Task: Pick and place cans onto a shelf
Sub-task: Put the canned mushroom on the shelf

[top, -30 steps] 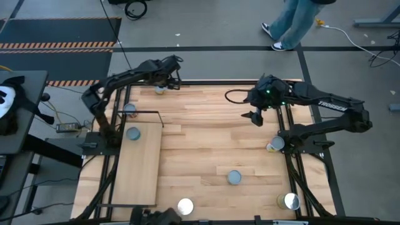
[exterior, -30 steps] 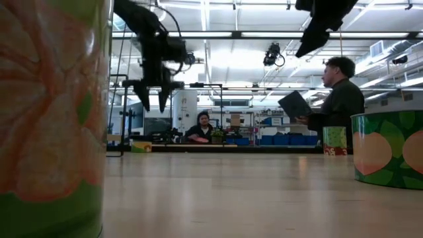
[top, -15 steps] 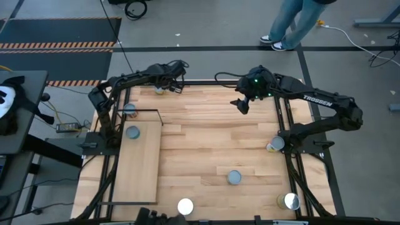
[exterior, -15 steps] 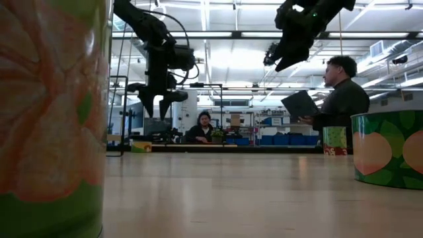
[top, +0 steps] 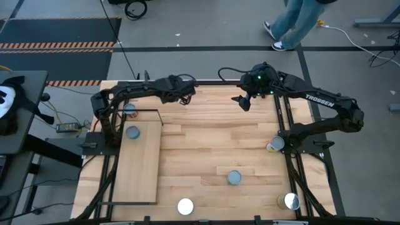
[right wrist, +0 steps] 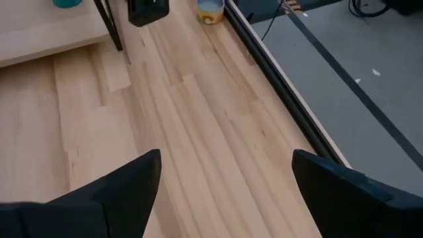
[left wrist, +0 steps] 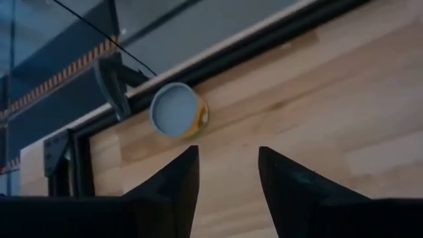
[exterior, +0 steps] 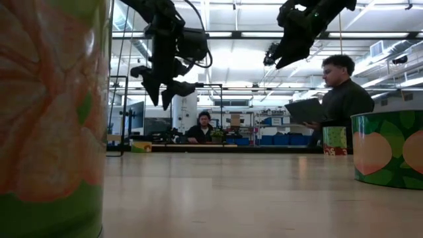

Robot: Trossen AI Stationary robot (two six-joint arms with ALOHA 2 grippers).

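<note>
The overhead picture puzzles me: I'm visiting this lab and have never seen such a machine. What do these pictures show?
It is a robot with two dark jointed arms working at a butcher-block table, here seen from above. The low picture looks level across the tabletop. The other two pictures come from a camera on each wrist. The left gripper hangs open above the table's far edge, near a small pale-blue-topped, yellow-sided tin. The right gripper is open too, and neither holds anything. One round silvery-topped can stands on the flat light-wood shelf with a black frame, and another can is at its far corner. Five more cans stand about the table.
</note>
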